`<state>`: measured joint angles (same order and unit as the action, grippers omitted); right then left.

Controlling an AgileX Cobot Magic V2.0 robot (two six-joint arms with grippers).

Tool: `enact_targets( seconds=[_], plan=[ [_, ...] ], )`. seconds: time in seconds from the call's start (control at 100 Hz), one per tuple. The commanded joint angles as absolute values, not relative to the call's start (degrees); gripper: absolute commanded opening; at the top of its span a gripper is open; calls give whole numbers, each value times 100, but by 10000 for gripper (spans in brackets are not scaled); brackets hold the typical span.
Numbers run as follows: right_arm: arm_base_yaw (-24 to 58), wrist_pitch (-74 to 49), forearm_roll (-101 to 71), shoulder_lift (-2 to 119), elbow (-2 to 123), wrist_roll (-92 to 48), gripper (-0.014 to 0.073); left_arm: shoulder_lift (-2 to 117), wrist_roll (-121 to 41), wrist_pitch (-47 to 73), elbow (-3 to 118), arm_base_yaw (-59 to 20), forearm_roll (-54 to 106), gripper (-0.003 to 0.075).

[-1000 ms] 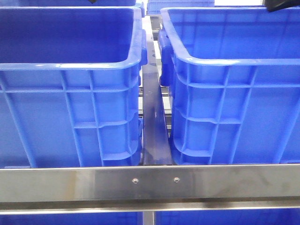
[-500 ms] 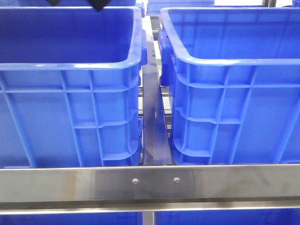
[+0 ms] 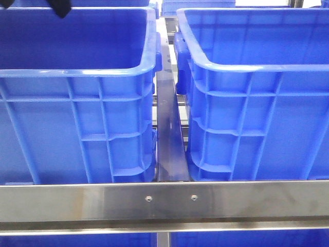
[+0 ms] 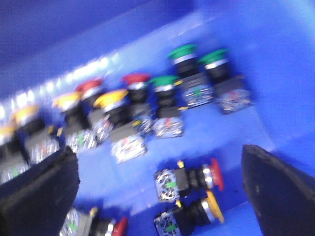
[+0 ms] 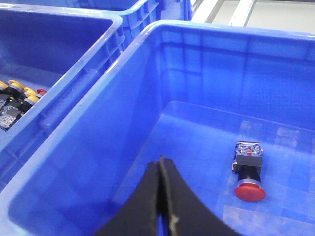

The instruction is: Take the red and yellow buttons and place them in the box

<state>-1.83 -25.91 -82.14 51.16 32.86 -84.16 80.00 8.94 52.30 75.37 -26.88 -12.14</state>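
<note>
In the left wrist view my left gripper (image 4: pixel 158 153) is open and empty above the floor of the left blue bin (image 3: pixel 77 67). A red button (image 4: pixel 189 179) and a yellow button (image 4: pixel 192 216) lie on their sides between its fingers (image 4: pixel 42 191). Farther off stands a row of yellow (image 4: pixel 110 101), red (image 4: pixel 135 81) and green (image 4: pixel 182 54) buttons. In the right wrist view my right gripper (image 5: pixel 161 164) is shut and empty over the right blue bin (image 5: pixel 147 88). One red button (image 5: pixel 248 172) lies on that bin's floor.
The two bins stand side by side with a narrow metal rail (image 3: pixel 168 128) between them and a steel bar (image 3: pixel 164 200) across the front. A dark part of the left arm (image 3: pixel 60 7) shows at the top left of the front view. The left wrist view is blurred.
In the front view the dark part of the left arm has moved left along the top edge. The dark shape at the top right a second ago is gone.
</note>
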Motion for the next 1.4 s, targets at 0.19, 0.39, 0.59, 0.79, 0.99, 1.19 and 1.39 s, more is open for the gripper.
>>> enact_targets(
  seconds=[0.19, 0.39, 0.59, 0.79, 0.99, 1.19, 1.39],
  plan=[
    [-222, -2673, -8386, 5044, 3427, -8461, -68, 8448, 994, 5112, 7740, -1674, -101, 617],
    [-222, -2673, -8386, 5044, 3427, -8461, -68, 8992, 994, 4983, 7740, -1318, 289, 617],
    [-222, -2673, -8386, 5044, 3427, -8461, -68, 9460, 936, 4943, 7751, -1303, 334, 617],
    [-222, -2665, -8386, 5044, 3428, -8461, -68, 9818, 936, 4637, 7751, -1303, 384, 617],
    [-222, -2665, -8386, 5044, 3428, -8461, -68, 9887, 936, 4455, 7751, -1303, 384, 617],
    [-222, -2665, -8386, 5044, 3428, -8461, -68, 9887, 936, 4579, 7751, -1303, 384, 615],
    [-222, -2665, -8386, 5044, 3428, -8461, -68, 9907, 936, 4659, 7751, -1303, 395, 458]
  ],
)
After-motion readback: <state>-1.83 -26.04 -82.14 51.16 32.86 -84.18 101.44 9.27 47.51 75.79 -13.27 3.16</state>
